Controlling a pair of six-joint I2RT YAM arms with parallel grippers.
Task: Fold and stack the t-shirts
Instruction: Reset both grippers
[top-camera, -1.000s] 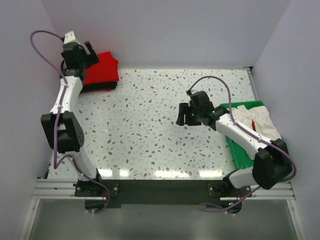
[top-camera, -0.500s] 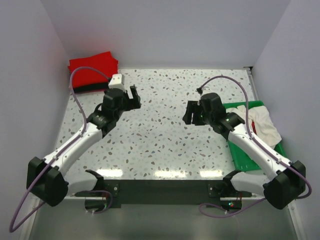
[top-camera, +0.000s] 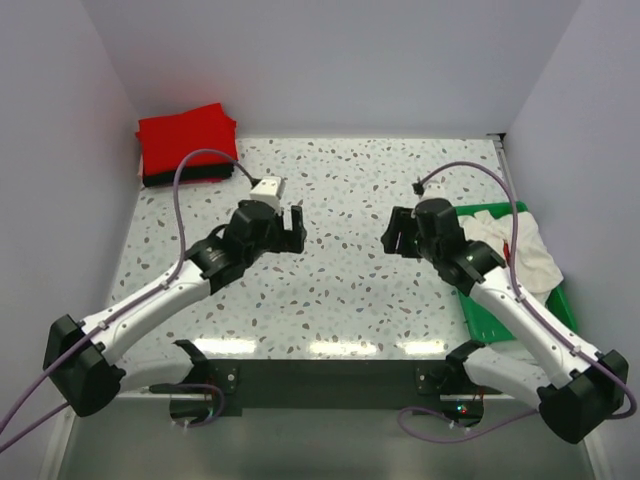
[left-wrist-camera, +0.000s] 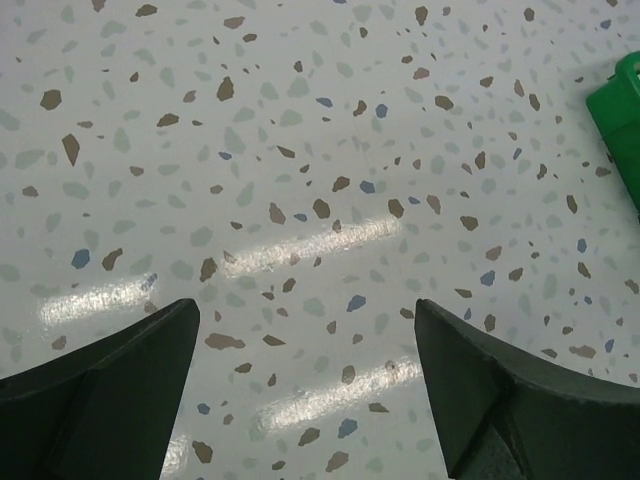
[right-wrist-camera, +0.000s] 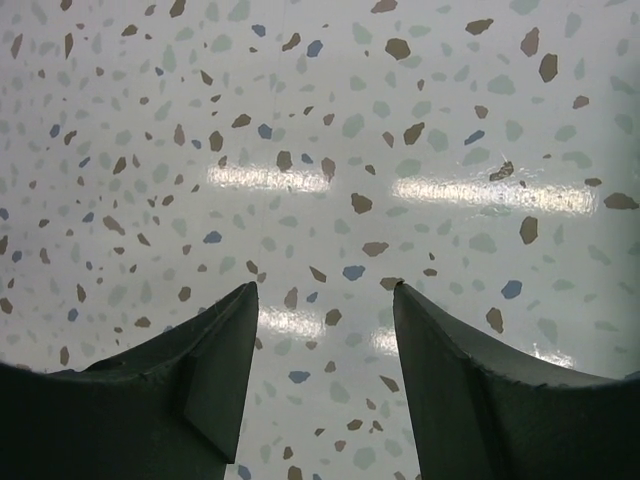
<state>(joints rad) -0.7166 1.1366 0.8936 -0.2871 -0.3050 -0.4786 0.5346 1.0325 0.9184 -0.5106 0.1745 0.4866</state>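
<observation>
Two shirts look done: red shirt folded on black shirt, far-left corner. Whitish shirt heaped on green tray, right side. My left end effector and right end effector are open, empty, over bare counter. Next, probably: grab the whitish shirt and spread it flat.

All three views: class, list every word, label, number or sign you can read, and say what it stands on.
None can be read. The red t-shirt, the whitish t-shirt, the green tray and the speckled table show no legible writing in any view.
</observation>
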